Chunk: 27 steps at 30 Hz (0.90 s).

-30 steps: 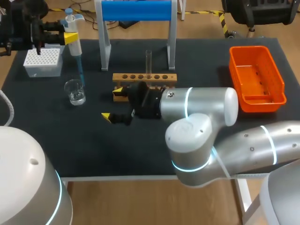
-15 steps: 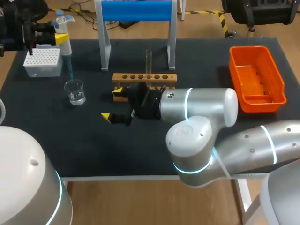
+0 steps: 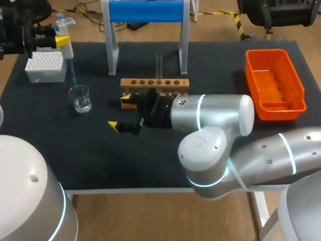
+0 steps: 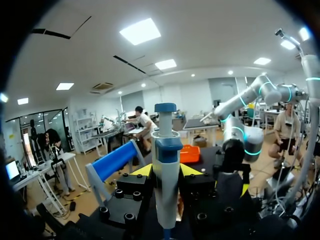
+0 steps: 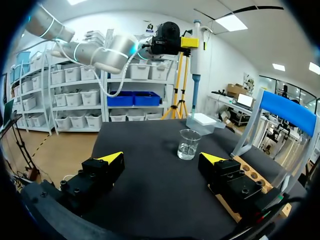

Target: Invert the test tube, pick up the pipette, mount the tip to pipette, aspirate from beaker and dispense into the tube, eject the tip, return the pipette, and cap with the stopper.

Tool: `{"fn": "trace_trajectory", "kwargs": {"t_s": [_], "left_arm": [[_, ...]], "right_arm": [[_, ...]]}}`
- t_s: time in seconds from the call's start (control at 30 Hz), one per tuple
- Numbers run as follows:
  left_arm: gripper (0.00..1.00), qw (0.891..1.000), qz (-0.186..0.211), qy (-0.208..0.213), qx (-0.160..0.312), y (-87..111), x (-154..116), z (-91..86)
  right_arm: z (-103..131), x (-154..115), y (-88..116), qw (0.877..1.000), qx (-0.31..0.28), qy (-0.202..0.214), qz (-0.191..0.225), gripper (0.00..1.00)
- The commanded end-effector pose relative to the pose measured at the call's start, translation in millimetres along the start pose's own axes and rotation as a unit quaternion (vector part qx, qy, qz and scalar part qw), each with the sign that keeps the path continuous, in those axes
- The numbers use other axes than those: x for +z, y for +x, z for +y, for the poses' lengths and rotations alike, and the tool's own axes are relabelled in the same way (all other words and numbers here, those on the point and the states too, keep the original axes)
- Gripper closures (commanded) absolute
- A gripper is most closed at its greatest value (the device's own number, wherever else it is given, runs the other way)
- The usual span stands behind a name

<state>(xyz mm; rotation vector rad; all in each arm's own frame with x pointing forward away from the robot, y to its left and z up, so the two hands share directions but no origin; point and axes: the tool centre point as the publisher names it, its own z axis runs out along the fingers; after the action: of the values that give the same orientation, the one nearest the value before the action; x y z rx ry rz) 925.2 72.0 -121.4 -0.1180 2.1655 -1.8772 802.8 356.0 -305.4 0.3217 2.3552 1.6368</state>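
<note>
**Item 1, change.** Pipette (image 3: 65, 46): a second ago its tip (image 3: 73, 76) was up in the air. It has since sunk and drifted toward 11 o'clock, and the tip now hangs clear above the beaker's rim. I judge aspiration still to come, with the lowering into the beaker next.

**Item 2, left gripper** (image 4: 166, 172): clamped on the pipette body from both sides, holding it upright at the table's 10 o'clock corner, just beside the tip box (image 3: 46, 66).

**Item 3, right gripper** (image 5: 162, 160): spread wide with nothing in it, at 7 o'clock of the rack (image 3: 154, 83). Position unchanged.

**Item 4, tube:** upright at the rack, toward the table's 12 o'clock, well apart from the pipette.

**Item 5, not made out.**
- Whether the tip holds liquid: I cannot tell.
- The pipette's lower end is cut off in the left wrist view.
- Stopper: not found in any view.
- My right arm (image 3: 215, 115) covers the table's 5 o'clock part.
</note>
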Motion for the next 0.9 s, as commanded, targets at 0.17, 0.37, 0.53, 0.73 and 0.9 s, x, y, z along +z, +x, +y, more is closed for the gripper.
{"fn": "trace_trajectory", "kwargs": {"t_s": [0.17, 0.37, 0.53, 0.73, 0.9], "left_arm": [[1.00, 1.000, 0.010, 0.005, -0.001, -8.3, -1, 9.7], [1.00, 1.000, 0.010, 0.006, -0.002, -8.1, -1, 11.1], [1.00, 1.000, 0.010, 0.006, -0.002, -8.1, -1, 11.1], [1.00, 1.000, 0.010, 0.006, -0.002, -8.1, -1, 11.1], [1.00, 1.000, 0.010, 0.006, -0.002, -8.1, -1, 11.1]], "right_arm": [[0, -1, -1, 1.000, 0.000, 0.000, 0.002, 0.00], [0, -1, -1, 1.000, 0.000, 0.000, 0.002, 0.00], [0, -1, -1, 1.000, 0.000, 0.000, 0.002, 0.00], [-8, 7, -4, 1.000, 0.003, 0.008, -0.006, 0.00], [-12, 19, -14, 1.000, 0.004, 0.012, -0.016, 0.00]]}}
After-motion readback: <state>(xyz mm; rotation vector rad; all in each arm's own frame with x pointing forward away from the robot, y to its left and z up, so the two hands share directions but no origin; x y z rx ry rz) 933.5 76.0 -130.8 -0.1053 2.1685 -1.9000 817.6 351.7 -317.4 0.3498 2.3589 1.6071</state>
